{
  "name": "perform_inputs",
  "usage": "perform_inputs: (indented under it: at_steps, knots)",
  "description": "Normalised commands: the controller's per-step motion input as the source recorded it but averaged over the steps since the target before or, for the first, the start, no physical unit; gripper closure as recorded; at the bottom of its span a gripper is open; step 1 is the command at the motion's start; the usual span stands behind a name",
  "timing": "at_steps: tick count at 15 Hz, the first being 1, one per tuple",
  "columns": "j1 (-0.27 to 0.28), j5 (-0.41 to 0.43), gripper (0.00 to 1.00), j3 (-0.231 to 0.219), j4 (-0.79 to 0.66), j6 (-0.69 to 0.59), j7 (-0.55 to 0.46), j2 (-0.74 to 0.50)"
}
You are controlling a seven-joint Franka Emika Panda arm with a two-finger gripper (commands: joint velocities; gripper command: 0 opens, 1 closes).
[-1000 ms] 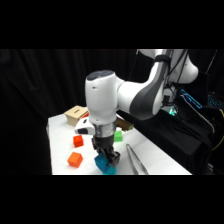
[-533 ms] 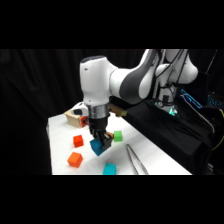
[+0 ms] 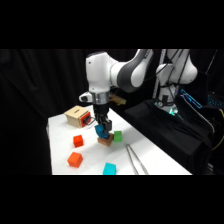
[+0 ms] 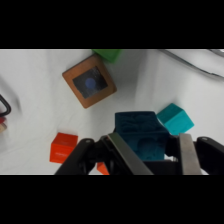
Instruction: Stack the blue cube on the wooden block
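Two metal fingers [image 4: 187, 155] of the arm's tool [image 3: 103, 126] are clamped on the small dark teal-blue cube [image 4: 141, 135], which hangs in the air well above the table, not yet over the small brown wooden block with a dark blue square mark on top [image 4: 90, 81]; in the side view the cube only seems close over the block. On the white surface [image 3: 150, 155] around them lie a green cube [image 3: 117, 136], a brighter cyan cube [image 4: 175, 119], two orange cubes [image 3: 75, 159], metal tongs [image 3: 135, 159] and a pale wooden box with a red part [image 3: 78, 116].
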Motion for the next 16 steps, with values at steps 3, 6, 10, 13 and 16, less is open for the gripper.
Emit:
perform_inputs:
  at_steps: [3, 6, 10, 13, 16]
  knots:
    - [-0.065, 0.119, 0.75, -0.079, -0.3, 0.17, -0.13, -0.17]
    - [-0.066, 0.128, 0.75, -0.058, -0.19, 0.23, -0.12, -0.04]
    - [-0.062, 0.175, 0.75, -0.009, -0.1, 0.27, -0.14, 0.04]
    - [-0.065, 0.239, 0.75, 0.047, -0.06, 0.25, -0.17, 0.04]
    - [-0.07, 0.197, 0.75, 0.059, -0.05, 0.26, -0.16, 0.06]
